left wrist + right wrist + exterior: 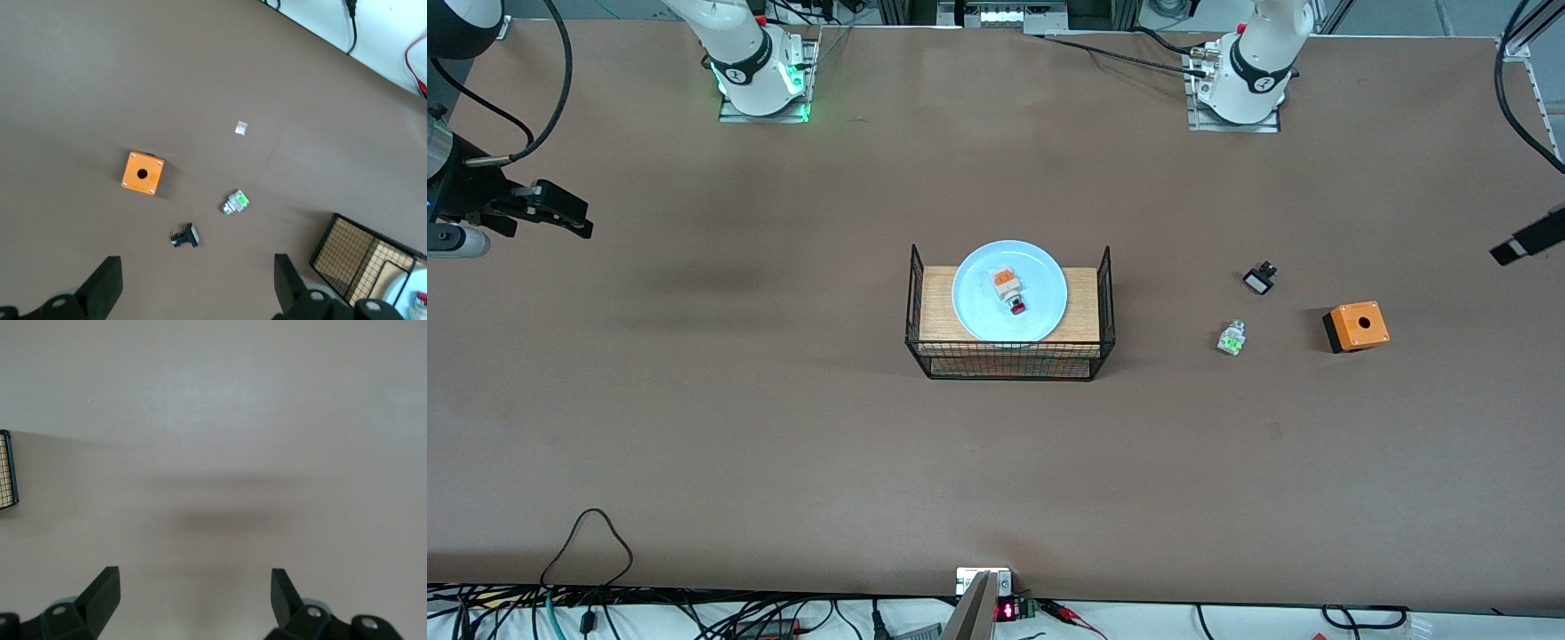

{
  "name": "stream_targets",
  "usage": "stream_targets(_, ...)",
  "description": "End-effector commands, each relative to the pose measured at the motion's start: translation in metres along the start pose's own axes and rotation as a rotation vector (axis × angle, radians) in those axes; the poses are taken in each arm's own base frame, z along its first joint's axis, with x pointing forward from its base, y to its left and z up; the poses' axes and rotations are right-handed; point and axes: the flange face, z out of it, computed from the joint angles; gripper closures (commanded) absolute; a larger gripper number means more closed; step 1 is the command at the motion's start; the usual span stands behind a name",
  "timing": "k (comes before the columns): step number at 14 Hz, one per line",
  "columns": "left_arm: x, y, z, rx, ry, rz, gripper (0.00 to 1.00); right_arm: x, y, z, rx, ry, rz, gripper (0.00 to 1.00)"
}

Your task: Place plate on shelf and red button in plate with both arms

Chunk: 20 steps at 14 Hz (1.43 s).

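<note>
The plate [1009,292] sits on the wooden top of a black wire rack [915,302] at the middle of the table [783,427]. The red button [1010,290] lies on the plate, near its centre, with its orange block farther from the front camera and its dark red cap nearer.

Both grippers are well apart from the plate and hold nothing. The right gripper [195,585] hangs over bare table toward the right arm's end, its two fingers spread wide with only brown tabletop between them; in the right wrist view a corner of the wire rack just enters the edge of the frame. In the front view that gripper [560,212] shows at the picture's edge, level with a strip of table a little farther from the camera than the rack.

The left gripper [199,285] is up over the left arm's end of the table, also with its fingers wide apart and empty. In the left wrist view it looks down on three loose parts: an orange box [143,173] with a round hole, a green-and-clear small part [235,202], and a small black part [185,237]. The rack and a sliver of the plate's rim show at that view's corner. A small white scrap [241,128] lies on the table nearer the front camera than these parts.
</note>
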Motion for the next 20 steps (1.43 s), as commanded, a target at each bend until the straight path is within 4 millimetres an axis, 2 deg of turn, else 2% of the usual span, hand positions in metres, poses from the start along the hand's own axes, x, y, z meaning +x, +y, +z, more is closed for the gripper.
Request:
stream_targets(1, -0.028, 0.032, -0.003, -0.027, -0.023, 0.062, 0.00, -0.001, 0.005, -0.001, -0.008, -0.009, 0.003, 0.00)
stream_targets(4, -0.045, 0.058, -0.012, -0.030, -0.003, 0.138, 0.00, -0.001, 0.005, -0.001, -0.006, -0.009, 0.015, 0.00)
stream_targets(5, -0.044, 0.055, -0.008, -0.030, -0.011, 0.130, 0.00, -0.001, 0.004, -0.001, -0.006, -0.011, 0.017, 0.00)
stream_targets(8, -0.043, 0.056, 0.034, 0.050, -0.131, 0.147, 0.00, -0.001, 0.005, -0.001, -0.006, -0.011, 0.020, 0.00)
stream_targets(9, -0.043, 0.056, 0.038, 0.054, -0.150, 0.169, 0.00, -0.001, 0.006, -0.001, -0.006, -0.011, 0.021, 0.00)
stream_targets(13, -0.032, 0.046, 0.028, 0.036, -0.095, 0.457, 0.00, 0.000, 0.009, 0.003, 0.000, -0.017, 0.029, 0.00)
stream_targets(15, -0.020, 0.031, 0.028, 0.026, -0.065, 0.428, 0.00, 0.000, 0.009, 0.002, 0.003, -0.015, 0.033, 0.00)
stream_targets(18, -0.015, 0.035, 0.026, 0.025, -0.021, 0.346, 0.00, 0.001, 0.015, 0.003, 0.005, -0.016, 0.046, 0.00)
stream_targets(20, -0.010, 0.032, 0.023, 0.050, 0.013, 0.378, 0.00, 0.001, 0.016, 0.003, 0.008, -0.016, 0.048, 0.00)
